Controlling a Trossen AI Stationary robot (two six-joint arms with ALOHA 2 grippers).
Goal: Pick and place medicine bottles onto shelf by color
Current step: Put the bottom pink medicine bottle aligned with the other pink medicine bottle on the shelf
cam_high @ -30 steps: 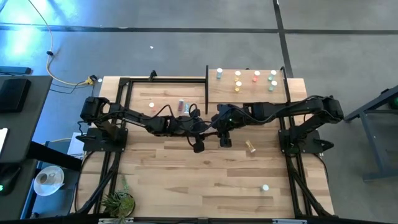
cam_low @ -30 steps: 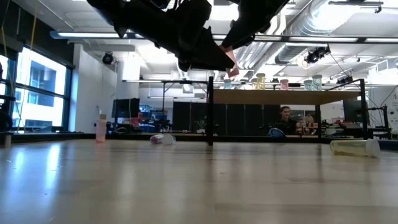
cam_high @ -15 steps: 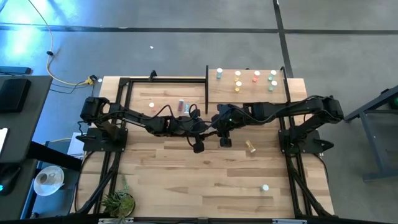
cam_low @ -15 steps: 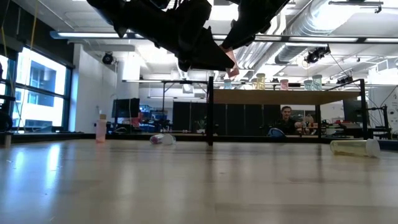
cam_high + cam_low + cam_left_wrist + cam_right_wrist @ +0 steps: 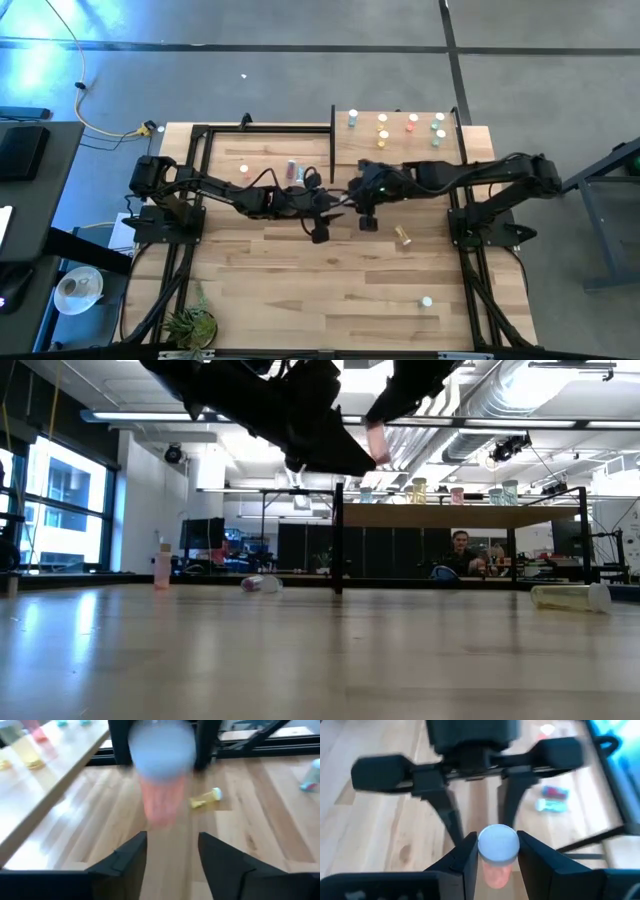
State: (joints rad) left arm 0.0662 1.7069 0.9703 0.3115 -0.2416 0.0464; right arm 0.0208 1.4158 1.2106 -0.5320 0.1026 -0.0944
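Right gripper (image 5: 497, 851) – fingers clamp red bottle (image 5: 496, 864), cap up | shelf (image 5: 400, 150) just beyond | left gripper (image 5: 171, 851) – fingers apart, empty

Blurred, perhaps red bottle (image 5: 161, 775) (motion-smeared)

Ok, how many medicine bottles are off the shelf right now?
6. A red bottle in the right gripper; on the table, a lying pair left of the shelf, an upright pink one farther left, a lying yellow one, an upright one near front. Others may be hidden.
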